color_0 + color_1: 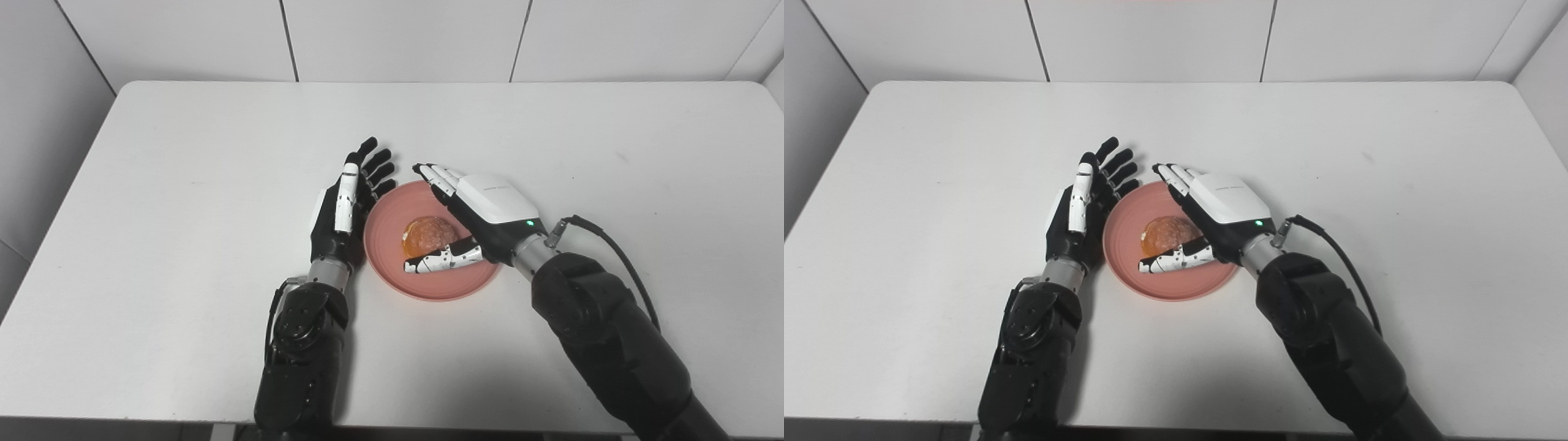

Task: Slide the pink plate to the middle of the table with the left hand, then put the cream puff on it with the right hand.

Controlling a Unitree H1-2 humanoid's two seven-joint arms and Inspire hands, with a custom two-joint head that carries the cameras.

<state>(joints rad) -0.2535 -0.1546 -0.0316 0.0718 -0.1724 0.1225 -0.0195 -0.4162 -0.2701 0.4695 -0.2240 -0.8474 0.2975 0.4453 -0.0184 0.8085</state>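
The black-and-white left hand (346, 205) is standing edge-on, fingers spread and released, beside the round pink plate (392, 269) mid-tabletop. The golden cream puff (427, 236) is sitting on it, the right hand (474, 214) loosening around it; withdrawal seems next. Its casing lettering is unreadable.

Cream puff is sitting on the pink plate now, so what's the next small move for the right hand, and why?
Probably lift the right hand up and back off the plate. The cream puff already rests on the pink plate near the table's middle, and the hand's fingers look spread around it rather than clamped. The left hand stands open beside the rim.
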